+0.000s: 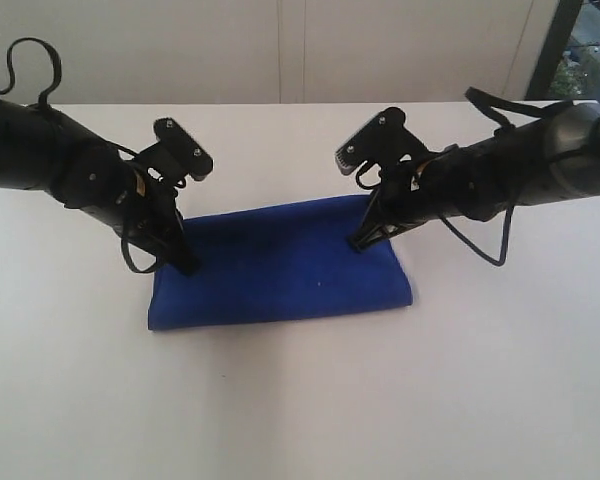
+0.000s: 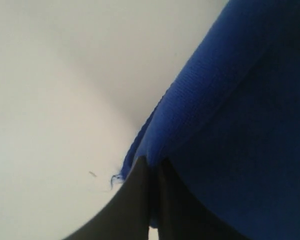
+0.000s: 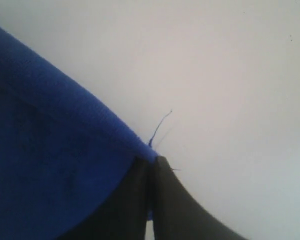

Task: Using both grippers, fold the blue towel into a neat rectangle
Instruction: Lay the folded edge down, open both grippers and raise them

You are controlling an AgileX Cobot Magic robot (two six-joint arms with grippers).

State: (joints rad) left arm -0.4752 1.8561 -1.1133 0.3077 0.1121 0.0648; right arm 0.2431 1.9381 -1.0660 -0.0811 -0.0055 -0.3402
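The blue towel [image 1: 280, 268] lies on the white table as a folded rectangle, its long side running left to right. My left gripper [image 1: 185, 266] is down at the towel's left edge, shut on a fold of the cloth. The left wrist view shows the dark fingers [image 2: 135, 200] pinching the towel [image 2: 230, 115] with a loose thread beside them. My right gripper [image 1: 360, 242] is at the far right corner, shut on the cloth. In the right wrist view the towel [image 3: 45, 160] ends at the closed fingers [image 3: 170, 200], a thread sticking out.
White tabletop [image 1: 300, 400] surrounds the towel on every side. A pale wall [image 1: 280, 50] runs behind the table's far edge, and a dark window frame [image 1: 555, 45] stands at the back right. Cables loop off both arms.
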